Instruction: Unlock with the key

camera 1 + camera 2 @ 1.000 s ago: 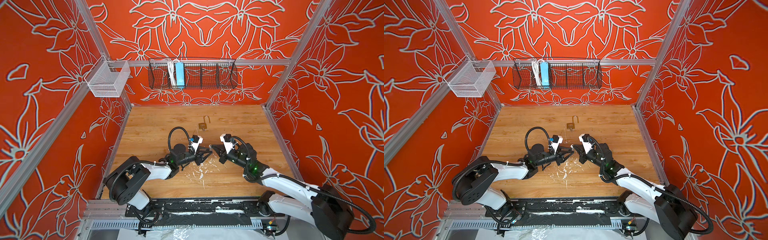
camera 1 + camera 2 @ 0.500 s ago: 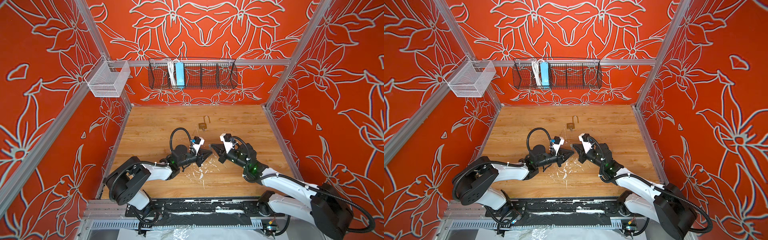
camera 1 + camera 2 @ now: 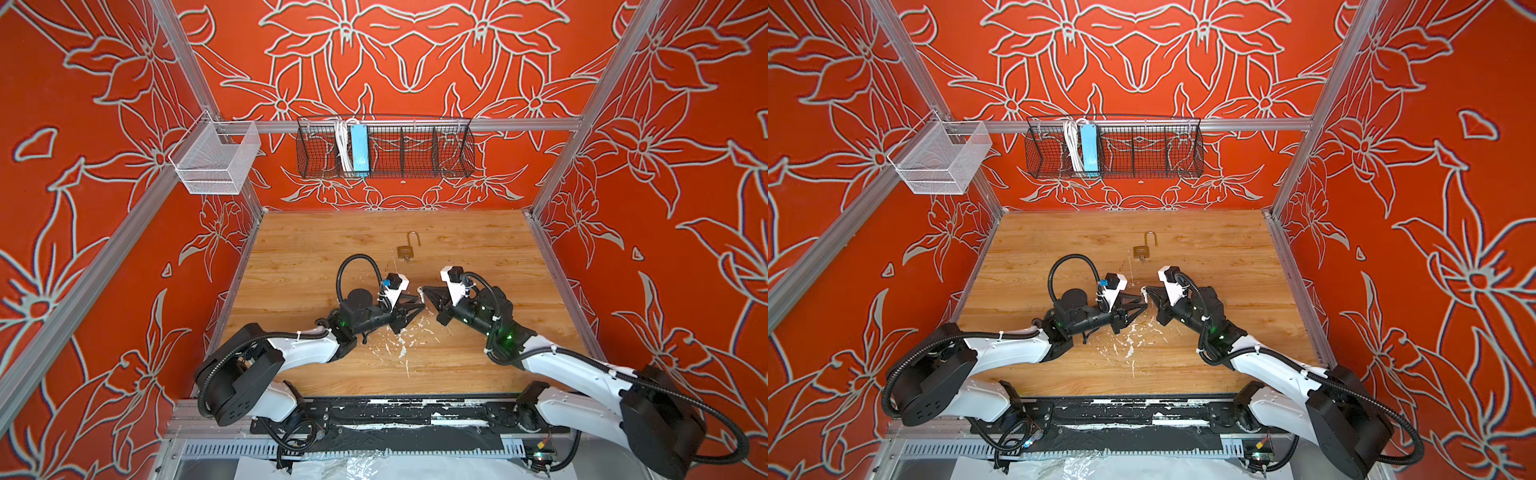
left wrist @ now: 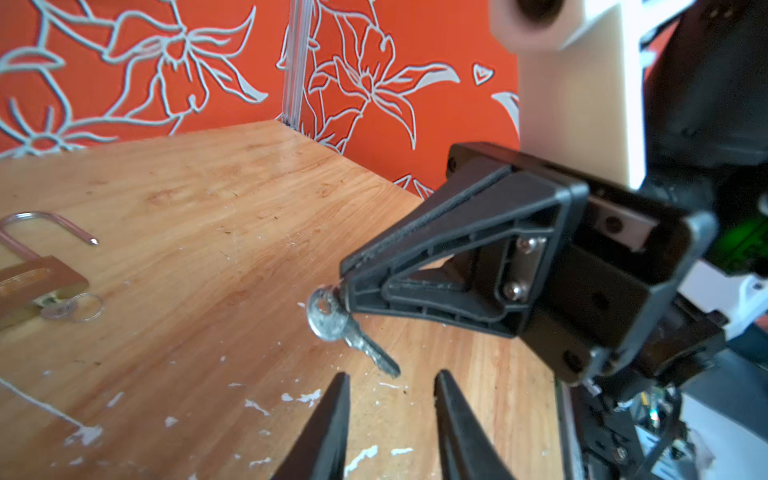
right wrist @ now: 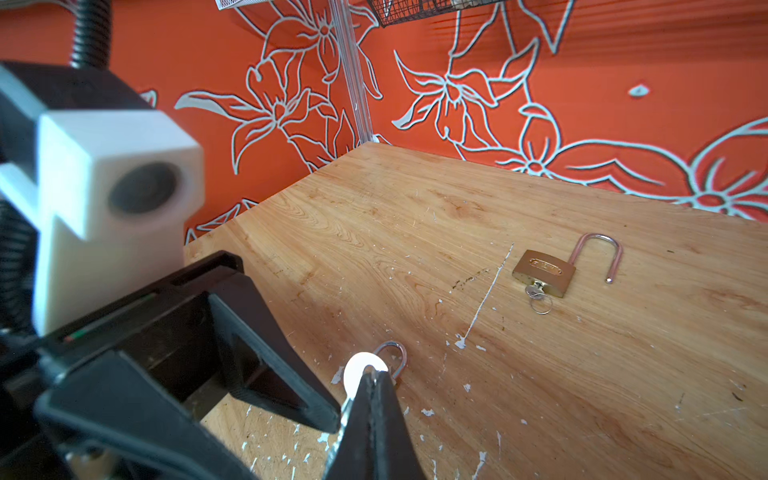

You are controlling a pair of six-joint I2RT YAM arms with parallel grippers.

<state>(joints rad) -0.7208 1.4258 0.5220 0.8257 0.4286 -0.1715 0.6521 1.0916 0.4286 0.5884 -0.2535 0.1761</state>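
One brass padlock [image 5: 543, 273], one notched key [image 4: 329, 323]

No legible text, padlock [image 5: 543, 272] stamp perhaps lettering

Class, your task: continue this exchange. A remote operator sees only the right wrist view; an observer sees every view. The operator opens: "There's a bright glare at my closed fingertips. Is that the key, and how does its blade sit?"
Observer: Yes. The left wrist view shows the right gripper pinching the key by its head, blade slanting downward.
Operator: Is the other arm ready for it?
Observer: The left gripper is open; its fingers stand apart near the blade's tip, nothing between them.
Operator: And the padlock's place?
Observer: In both top views the padlock lies beyond the spot where the two grippers face each other, touched by neither.
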